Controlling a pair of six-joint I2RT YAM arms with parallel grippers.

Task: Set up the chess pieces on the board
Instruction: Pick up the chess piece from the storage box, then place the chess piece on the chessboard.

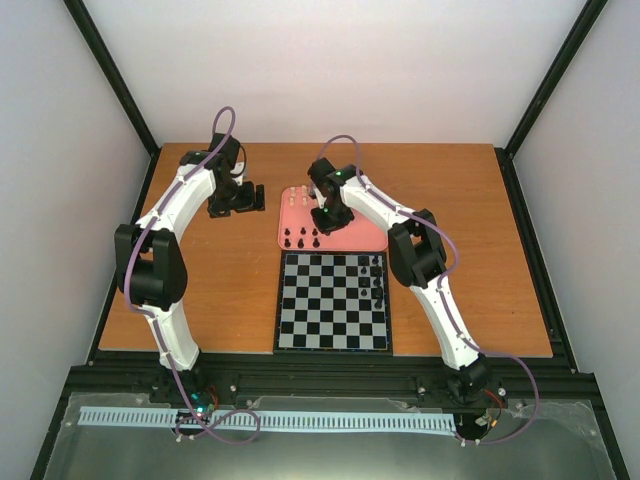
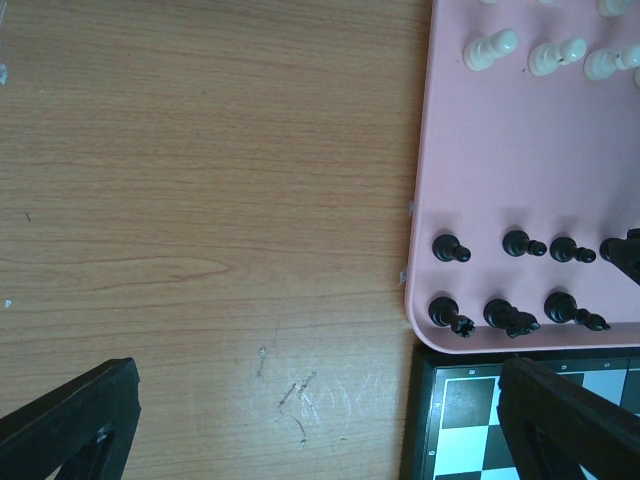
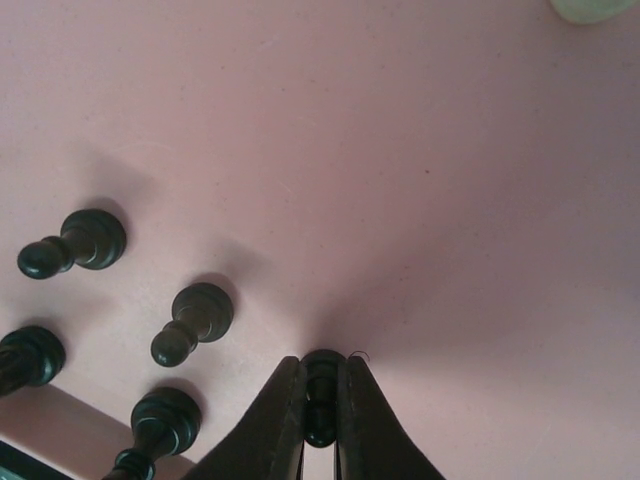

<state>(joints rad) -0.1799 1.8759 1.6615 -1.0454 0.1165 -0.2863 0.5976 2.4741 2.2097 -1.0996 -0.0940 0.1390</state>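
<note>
My right gripper (image 3: 321,372) is shut on a black pawn (image 3: 322,400) that stands on the salmon-pink tray (image 3: 400,150); in the top view this gripper (image 1: 328,220) is over the tray's middle. Several more black pieces (image 3: 193,318) stand to its left, and they also show in the top view (image 1: 303,241). Cream-white pieces (image 1: 297,193) stand at the tray's far left. The chessboard (image 1: 320,310) lies just in front of the tray, with several black pieces (image 1: 377,282) along its right edge. My left gripper (image 1: 240,199) is open and empty over bare wood left of the tray.
In the left wrist view, the left gripper's fingers (image 2: 70,425) straddle scratched table wood, with the tray's corner (image 2: 520,150) and the board's corner (image 2: 465,415) at the right. Black rails border the table's left and right edges.
</note>
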